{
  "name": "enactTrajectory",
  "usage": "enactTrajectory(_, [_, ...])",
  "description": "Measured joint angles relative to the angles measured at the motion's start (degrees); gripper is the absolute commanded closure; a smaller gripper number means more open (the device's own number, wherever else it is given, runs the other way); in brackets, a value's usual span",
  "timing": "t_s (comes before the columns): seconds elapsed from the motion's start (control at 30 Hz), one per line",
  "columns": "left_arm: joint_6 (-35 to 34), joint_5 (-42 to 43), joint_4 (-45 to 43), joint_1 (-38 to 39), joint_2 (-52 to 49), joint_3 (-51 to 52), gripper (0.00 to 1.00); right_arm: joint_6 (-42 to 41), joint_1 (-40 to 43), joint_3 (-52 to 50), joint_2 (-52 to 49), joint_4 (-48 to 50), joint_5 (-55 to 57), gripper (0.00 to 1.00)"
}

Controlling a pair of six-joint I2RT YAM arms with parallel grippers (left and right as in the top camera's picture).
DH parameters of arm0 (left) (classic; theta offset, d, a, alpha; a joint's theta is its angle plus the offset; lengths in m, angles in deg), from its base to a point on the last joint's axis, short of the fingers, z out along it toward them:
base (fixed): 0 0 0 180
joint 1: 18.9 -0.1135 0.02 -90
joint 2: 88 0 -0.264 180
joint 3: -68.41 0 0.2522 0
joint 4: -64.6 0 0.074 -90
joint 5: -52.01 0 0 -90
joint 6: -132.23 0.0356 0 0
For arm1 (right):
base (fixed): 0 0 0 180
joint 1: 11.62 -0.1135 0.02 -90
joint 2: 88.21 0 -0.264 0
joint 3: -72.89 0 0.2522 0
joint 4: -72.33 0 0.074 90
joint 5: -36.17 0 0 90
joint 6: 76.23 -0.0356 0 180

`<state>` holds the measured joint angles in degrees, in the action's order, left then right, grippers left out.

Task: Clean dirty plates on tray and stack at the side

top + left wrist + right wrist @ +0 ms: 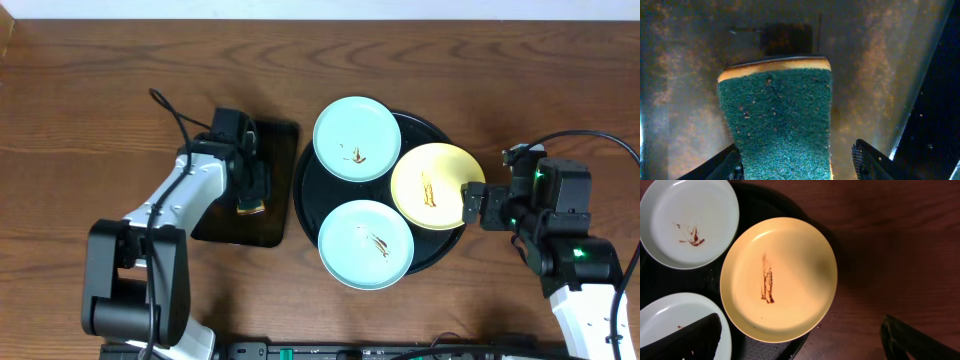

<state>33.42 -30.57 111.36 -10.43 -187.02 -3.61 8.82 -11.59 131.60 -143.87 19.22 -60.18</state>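
The round black tray holds three plates, each with a brown smear. One mint-blue plate is at the back, another mint-blue plate is at the front, and the yellow plate is at the right. In the right wrist view the yellow plate fills the middle, with the mint plates to its left. My right gripper is open at the yellow plate's right edge, above it. My left gripper is open and straddles a green-topped sponge.
The sponge lies on a smaller rectangular black tray left of the round tray. Bare wooden table lies to the right and behind. Cables run near both arms.
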Motion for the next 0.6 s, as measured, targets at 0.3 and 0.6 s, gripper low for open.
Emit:
enactTrajectory(0.3, [-0.48, -4.0, 0.24, 0.66, 0.0, 0.0, 0.47, 0.0, 0.0, 0.0, 0.0, 0.0, 0.0, 0.01])
enactTrajectory(0.6, [-0.83, -4.48, 0.2, 0.72, -0.68, 0.0, 0.59, 0.0, 0.0, 0.0, 0.0, 0.0, 0.0, 0.01])
